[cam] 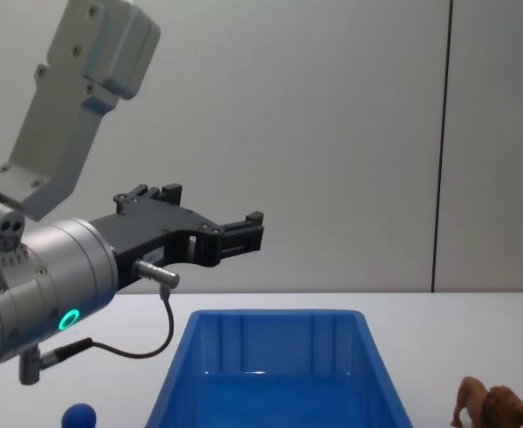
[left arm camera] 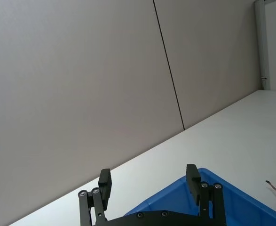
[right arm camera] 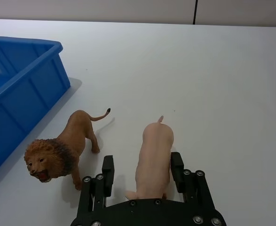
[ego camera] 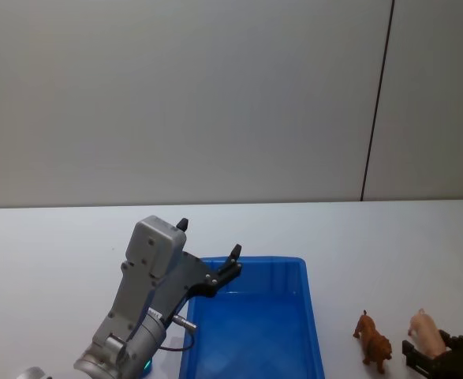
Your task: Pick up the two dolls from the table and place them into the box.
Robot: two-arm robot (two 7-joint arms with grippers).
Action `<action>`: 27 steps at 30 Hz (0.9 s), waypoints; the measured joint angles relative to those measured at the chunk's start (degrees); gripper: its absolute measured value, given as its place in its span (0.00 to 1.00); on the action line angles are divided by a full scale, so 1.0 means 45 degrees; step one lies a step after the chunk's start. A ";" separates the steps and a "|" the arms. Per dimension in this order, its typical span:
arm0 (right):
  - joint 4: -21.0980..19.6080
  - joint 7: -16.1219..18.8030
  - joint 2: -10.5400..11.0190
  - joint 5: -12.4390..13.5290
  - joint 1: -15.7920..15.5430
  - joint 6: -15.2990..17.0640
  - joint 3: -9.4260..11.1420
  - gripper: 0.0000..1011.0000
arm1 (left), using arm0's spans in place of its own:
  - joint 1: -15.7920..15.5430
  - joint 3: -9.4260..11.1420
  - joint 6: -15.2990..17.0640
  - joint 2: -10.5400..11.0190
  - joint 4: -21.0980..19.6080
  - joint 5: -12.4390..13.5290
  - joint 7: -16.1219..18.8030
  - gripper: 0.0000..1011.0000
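- The left gripper (ego camera: 209, 241) hovered above the box's 10 o'clock corner, its fingers spread wide and holding nothing.
- A small blue ball (cam: 79, 415) lay on the white desk (ego camera: 50, 237) off the box's 9 o'clock side, below that arm.
- The box (ego camera: 263, 259) sat on the desk, open side up.
- The lion (ego camera: 373, 341) stood at the box's 3 o'clock, near its wall but apart, head toward 6 o'clock.
- The pig (ego camera: 425, 332) stood just beside the lion at its 3 o'clock, facing the same way.
- The right gripper (right arm camera: 142, 162) sat low at the pig's 6 o'clock end. Its fingers were wide and straddled the pig, with one finger in the gap between pig and lion.
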 joint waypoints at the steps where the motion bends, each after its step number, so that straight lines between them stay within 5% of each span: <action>1: 0.0001 0.0000 -0.0006 -0.0010 0.0010 0.0010 -0.0005 0.75 | 0.0000 0.0000 0.0000 0.0000 0.0000 0.0000 0.0000 0.99; 12: -0.0161 -0.0155 -0.0015 -0.0193 0.0050 0.0061 -0.0018 0.39 | 0.0000 0.0000 0.0000 -0.0001 0.0001 0.0000 0.0000 0.99; 27: -0.0839 0.0111 -0.0090 -0.0806 0.0572 -0.0526 -0.0043 0.36 | 0.0000 0.0000 0.0001 0.0000 0.0000 0.0000 0.0001 0.99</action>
